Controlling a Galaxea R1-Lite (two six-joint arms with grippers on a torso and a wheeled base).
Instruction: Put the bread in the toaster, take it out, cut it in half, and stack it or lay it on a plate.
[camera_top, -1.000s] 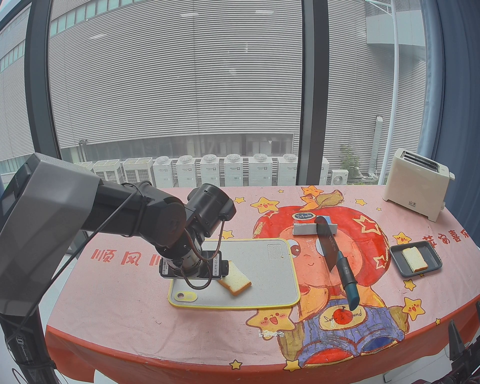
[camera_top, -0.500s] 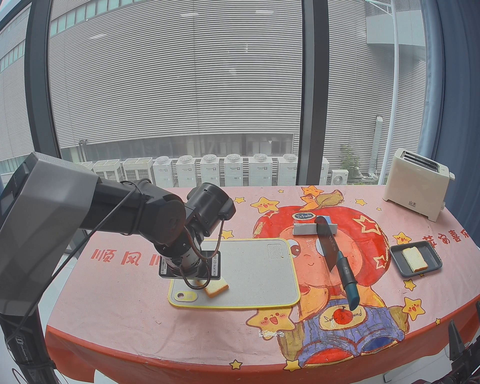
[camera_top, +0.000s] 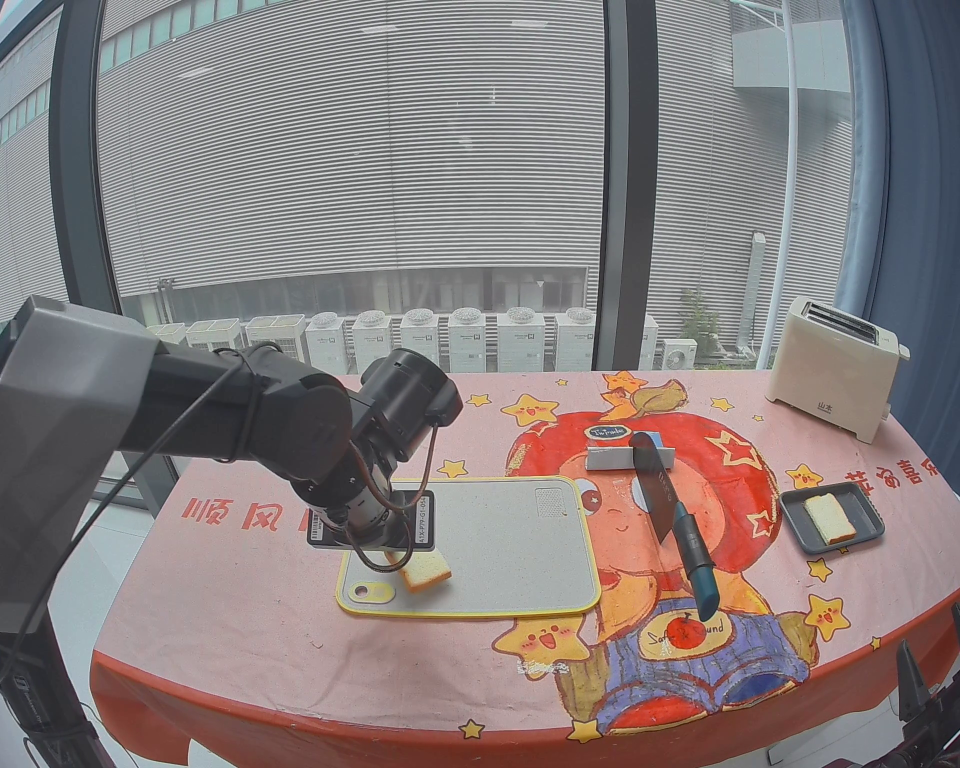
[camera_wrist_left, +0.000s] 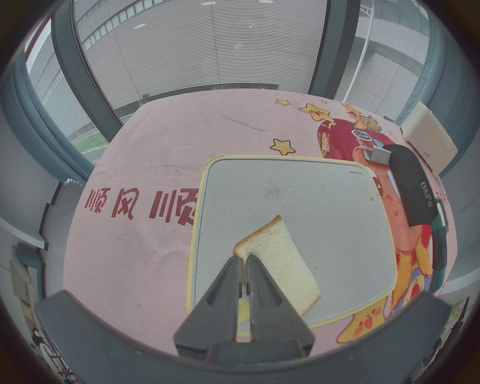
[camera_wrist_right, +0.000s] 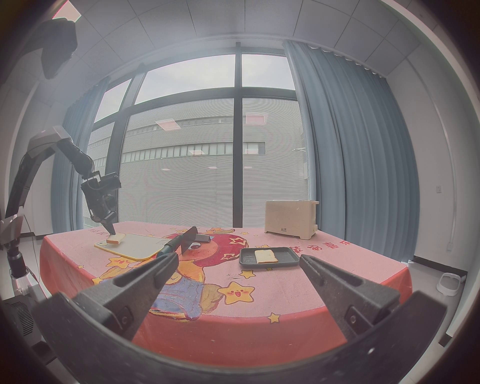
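Observation:
A half slice of bread (camera_top: 427, 571) (camera_wrist_left: 285, 262) is at the near-left corner of the grey cutting board (camera_top: 510, 535) (camera_wrist_left: 300, 200). My left gripper (camera_top: 396, 560) (camera_wrist_left: 245, 261) is shut on its crust edge. I cannot tell whether the slice rests on the board. Another half slice (camera_top: 829, 518) (camera_wrist_right: 265, 256) lies on the dark plate (camera_top: 797, 508) (camera_wrist_right: 288, 259) at the right. The white toaster (camera_top: 835, 368) (camera_wrist_right: 291, 218) stands at the far right corner. My right gripper (camera_wrist_right: 237, 261) hangs open off the table's near side, holding nothing.
A black knife (camera_top: 668, 505) (camera_wrist_left: 412, 182) with a blue handle leans on a grey rest (camera_top: 608, 458) to the right of the board. The table's near edge is close to the board. A window runs along the far side.
My left gripper has drawn the half slice left along the board's near edge, and the left arm has swung a little left with it. The right gripper's side is unchanged.

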